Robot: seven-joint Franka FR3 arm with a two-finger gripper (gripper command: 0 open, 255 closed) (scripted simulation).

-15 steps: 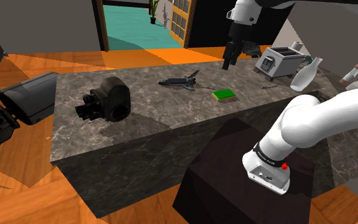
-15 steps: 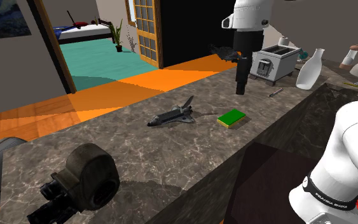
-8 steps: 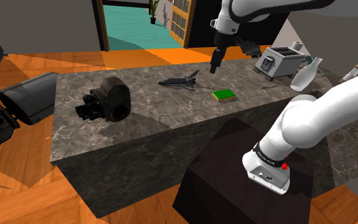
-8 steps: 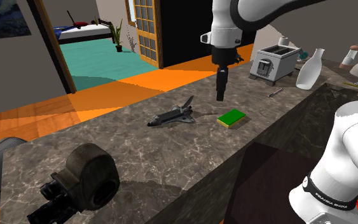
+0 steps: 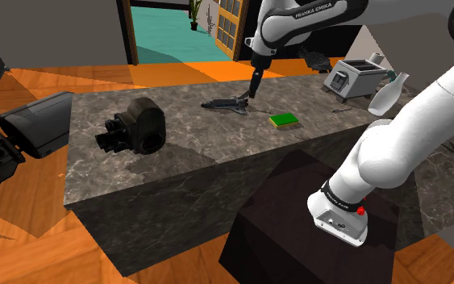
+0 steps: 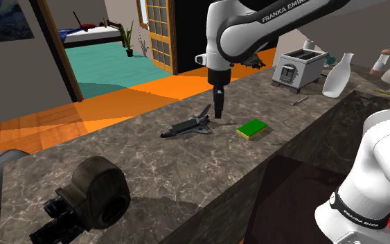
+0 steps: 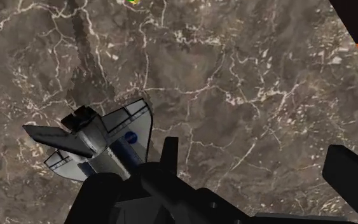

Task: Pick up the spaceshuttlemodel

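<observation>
A dark marbled bench (image 5: 177, 161) carries the shuttle (image 6: 188, 127), which lies flat toward its far edge. The claw (image 6: 219, 111) hovers open near the tail, with the shuttle off to one side of the fingers. This looks like the approach; next it should centre over the fuselage, descend and close.

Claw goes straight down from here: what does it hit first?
Likely the countertop: both fingertips of the open claw are beside the space shuttle model, and the gap sits over bare marble countertop. Depth unclear.
</observation>
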